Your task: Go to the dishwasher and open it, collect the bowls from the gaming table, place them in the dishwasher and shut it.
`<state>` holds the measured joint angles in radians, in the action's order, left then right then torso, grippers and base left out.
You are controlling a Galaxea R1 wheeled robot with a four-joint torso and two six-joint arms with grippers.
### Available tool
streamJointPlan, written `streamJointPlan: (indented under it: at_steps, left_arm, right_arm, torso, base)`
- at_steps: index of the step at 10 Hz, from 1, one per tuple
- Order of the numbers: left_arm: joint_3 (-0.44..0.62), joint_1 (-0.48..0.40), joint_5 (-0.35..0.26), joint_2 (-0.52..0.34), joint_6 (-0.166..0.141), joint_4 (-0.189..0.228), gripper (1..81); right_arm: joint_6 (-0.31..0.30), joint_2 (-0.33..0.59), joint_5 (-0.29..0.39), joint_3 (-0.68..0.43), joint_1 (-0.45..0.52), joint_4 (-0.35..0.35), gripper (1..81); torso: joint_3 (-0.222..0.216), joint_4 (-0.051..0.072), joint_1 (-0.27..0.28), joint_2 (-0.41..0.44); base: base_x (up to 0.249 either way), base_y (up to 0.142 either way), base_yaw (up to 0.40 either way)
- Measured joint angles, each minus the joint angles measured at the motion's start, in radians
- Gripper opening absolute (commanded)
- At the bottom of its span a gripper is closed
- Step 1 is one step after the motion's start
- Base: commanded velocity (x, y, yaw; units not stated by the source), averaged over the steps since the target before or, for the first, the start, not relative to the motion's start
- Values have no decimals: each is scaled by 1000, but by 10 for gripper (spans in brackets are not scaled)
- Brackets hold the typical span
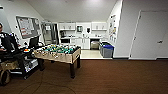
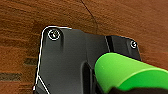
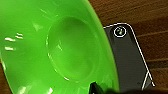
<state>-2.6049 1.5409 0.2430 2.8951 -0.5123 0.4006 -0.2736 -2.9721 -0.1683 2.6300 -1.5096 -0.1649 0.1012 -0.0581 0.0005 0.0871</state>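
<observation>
- Lime green is what I get from both wrist cameras: a shallow green bowl looms in the right wrist view, its hollow towards the lens, above a brown wood-grain floor.
- In the left wrist view a green rounded piece sits against the robot's dark plate. It may be a cup or a second bowl's rim; I cannot tell which.
- I cannot make out the fingers on either arm, so I cannot tell whether the jaws are closed on these green things, though each sits close under its own wrist camera and I judge both are being carried.
- The head view looks across the floor to a kitchenette; the silver-grey front under the counter near its right end I take for the dishwasher, well apart from me. Whether its door is open I cannot tell.
- A football table stands on the left between me and the kitchen, blue bins by the right wall, and a person sits at the far left.
- My judgement: collecting is done and this is the carry to the dishwasher.
- The next move calls for a straight drive down the open lane right of the football table, keeping off the bins.
</observation>
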Motion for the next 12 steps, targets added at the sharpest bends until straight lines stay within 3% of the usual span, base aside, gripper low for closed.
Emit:
streamJointPlan:
  at_steps: [6, 12]
  left_arm:
    - [3, 0, 5, -3, 0, 0, 10]
    - [4, 2, 10, 0, 0, 0, 10]
  right_arm:
    - [0, -2, 0, 4, 1, 0, 10]
    - [0, -3, 0, 4, 0, 1, 10]
  torso:
    - [0, 0, 0, 0]
    - [0, 0, 0, 0]
  base:
    - [139, 0, 0]
    - [147, -75, 0]
